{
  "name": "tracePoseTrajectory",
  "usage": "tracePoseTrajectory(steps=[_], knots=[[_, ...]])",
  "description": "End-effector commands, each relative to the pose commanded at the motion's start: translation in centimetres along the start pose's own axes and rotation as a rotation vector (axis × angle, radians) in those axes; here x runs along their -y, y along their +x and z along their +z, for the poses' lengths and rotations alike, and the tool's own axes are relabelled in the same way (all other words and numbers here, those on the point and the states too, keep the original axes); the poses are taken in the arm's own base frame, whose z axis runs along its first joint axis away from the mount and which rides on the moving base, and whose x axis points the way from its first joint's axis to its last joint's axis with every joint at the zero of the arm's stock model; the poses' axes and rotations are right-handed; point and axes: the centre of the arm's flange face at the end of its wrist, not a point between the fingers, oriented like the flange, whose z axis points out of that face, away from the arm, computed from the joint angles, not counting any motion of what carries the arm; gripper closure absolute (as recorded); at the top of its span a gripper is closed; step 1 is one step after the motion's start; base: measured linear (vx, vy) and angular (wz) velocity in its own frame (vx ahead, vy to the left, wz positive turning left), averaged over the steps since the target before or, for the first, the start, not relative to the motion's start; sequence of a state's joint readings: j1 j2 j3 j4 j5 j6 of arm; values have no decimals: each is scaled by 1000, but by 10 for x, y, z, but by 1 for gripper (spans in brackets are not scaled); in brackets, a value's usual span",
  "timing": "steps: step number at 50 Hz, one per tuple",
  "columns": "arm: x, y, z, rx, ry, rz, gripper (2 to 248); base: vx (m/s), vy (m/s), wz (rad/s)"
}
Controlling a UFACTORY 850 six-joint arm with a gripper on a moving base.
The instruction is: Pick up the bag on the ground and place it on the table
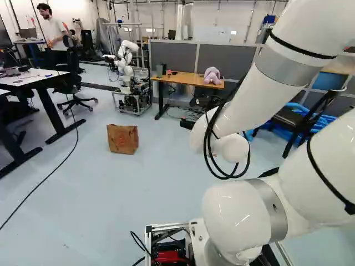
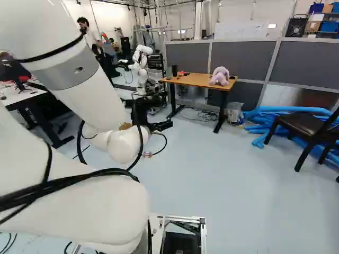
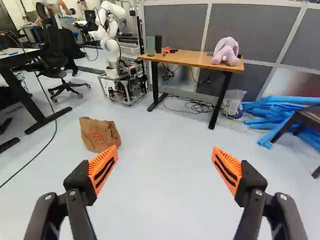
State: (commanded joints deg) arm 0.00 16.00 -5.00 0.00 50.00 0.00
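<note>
Well ahead of the hand [image 2: 159, 126], brown bag [image 3: 99, 134], off-centre, on floor [image 3: 160, 190]

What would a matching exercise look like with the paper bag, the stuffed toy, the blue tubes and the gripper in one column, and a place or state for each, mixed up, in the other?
Column one
1. paper bag
2. stuffed toy
3. blue tubes
4. gripper

Column two
A. on the wooden-topped table
B. open, holding nothing
C. heaped beside a dark chair
D. alone on the floor, its top folded over or crumpled

Right pairs: 1-D, 2-A, 3-C, 4-B
</note>
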Motion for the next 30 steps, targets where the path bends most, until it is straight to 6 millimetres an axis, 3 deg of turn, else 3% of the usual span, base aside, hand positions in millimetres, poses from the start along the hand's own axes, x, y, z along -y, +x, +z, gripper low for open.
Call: tracePoseTrajectory(steps=[30], knots=[[0, 0, 0, 0, 0, 0, 3, 61, 59, -8]])
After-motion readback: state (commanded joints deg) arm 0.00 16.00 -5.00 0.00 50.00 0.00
